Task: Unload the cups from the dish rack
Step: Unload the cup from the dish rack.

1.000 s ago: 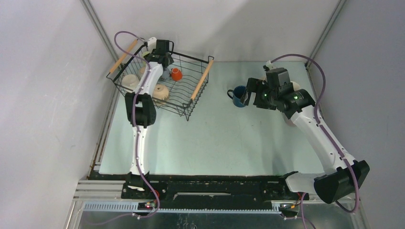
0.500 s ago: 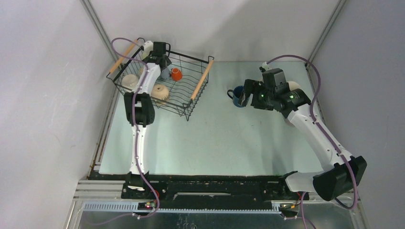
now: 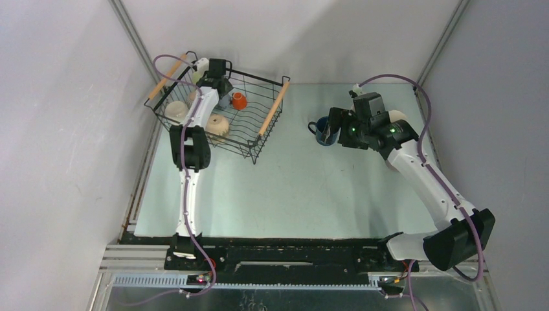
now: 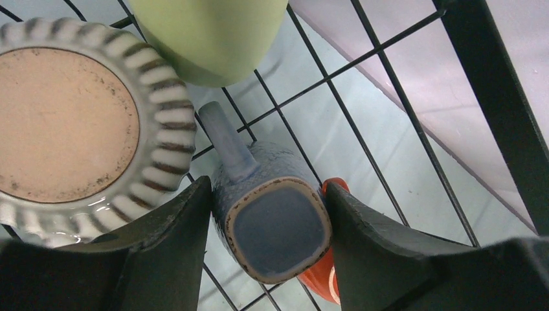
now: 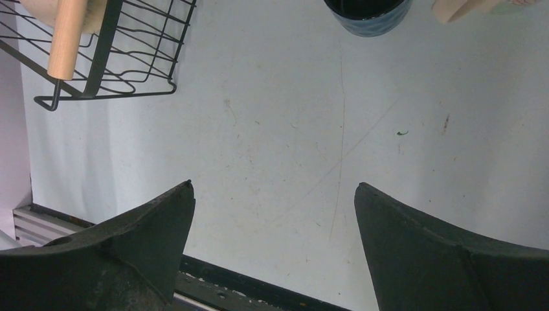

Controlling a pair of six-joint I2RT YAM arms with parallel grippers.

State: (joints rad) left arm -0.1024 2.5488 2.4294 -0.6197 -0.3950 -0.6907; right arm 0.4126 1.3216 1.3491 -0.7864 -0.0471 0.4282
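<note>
The dish rack (image 3: 257, 139) stands at the table's back left. My left gripper (image 3: 222, 89) reaches down into its far side. In the left wrist view this gripper (image 4: 267, 184) is shut on a blue cup (image 4: 275, 223), one finger on each side of it. A striped ribbed cup (image 4: 65, 123), a pale green cup (image 4: 207, 32) and an orange cup (image 4: 320, 278) lie around it. My right gripper (image 3: 333, 127) is open and empty above a navy cup (image 3: 320, 129) that stands on the table. The right wrist view shows its open jaws (image 5: 272, 188) and the navy cup (image 5: 369, 16).
In the rack there are also a cream cup (image 3: 175, 109), a ribbed cup (image 3: 216, 126) and the orange cup (image 3: 239, 100). A pale cup (image 3: 398, 116) sits on the table behind the right arm. The rack's wooden handle (image 5: 65, 39) shows at the right wrist view's left.
My right gripper has moved slightly left, still high over the navy cup. My left gripper has shifted slightly inside the rack's far side.
</note>
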